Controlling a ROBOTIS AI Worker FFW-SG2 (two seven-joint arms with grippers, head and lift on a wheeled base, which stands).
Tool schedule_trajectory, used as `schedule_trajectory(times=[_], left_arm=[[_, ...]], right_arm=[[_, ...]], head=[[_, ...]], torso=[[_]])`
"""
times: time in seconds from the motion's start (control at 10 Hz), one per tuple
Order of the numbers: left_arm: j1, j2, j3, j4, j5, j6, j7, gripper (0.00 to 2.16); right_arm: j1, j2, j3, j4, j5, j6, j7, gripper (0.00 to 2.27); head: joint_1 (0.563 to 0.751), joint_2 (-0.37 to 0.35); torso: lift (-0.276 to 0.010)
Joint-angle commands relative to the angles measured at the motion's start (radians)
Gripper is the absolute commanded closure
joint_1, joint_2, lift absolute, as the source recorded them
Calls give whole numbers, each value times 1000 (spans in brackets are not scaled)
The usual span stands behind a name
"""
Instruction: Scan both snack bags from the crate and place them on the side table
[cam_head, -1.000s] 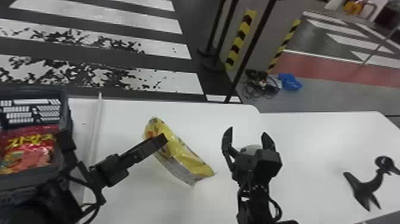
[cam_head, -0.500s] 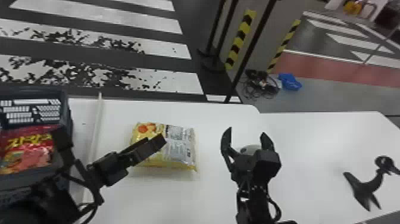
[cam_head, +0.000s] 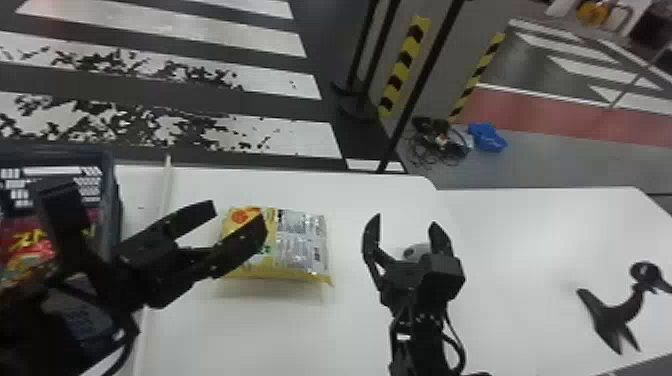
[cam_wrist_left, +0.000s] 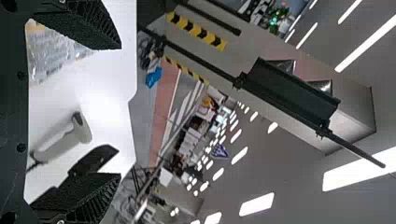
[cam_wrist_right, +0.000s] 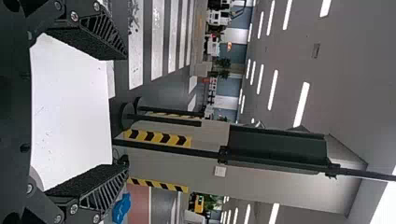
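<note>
Left gripper (cam_head: 241, 214) is being held spread, nothing pinched, with the yellow snack bag (cam_head: 300, 242) being partly covered by its finger. Red snack bag (cam_head: 25, 250) is being held in the crate (cam_head: 114, 205) left of it. Right gripper (cam_head: 406, 220) is being held spread too; pretty sure a scanner (cam_wrist_left: 60, 143) is being partly blocked by it. Black stand (cam_head: 617, 312) is being seen off to its right. Print is being shown on both bags.

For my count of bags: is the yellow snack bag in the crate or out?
Out: the yellow snack bag lies flat on the white table, right of the crate.
</note>
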Motion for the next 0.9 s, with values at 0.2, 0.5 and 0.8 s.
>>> schedule_trajectory(times=[0.2, 0.5, 0.8], left_arm=[[98, 37, 115, -179, -174, 40, 69, 19], [168, 55, 250, -213, -202, 28, 81, 12], [239, 55, 347, -237, -205, 25, 93, 19]], right_arm=[[-3, 1, 36, 0, 0, 0, 32, 171], [-11, 1, 62, 2, -6, 0, 135, 167], [-15, 1, 87, 2, -18, 0, 227, 171]], head=[[695, -305], [695, -182], [695, -58]], torso=[[-95], [-95], [-95]])
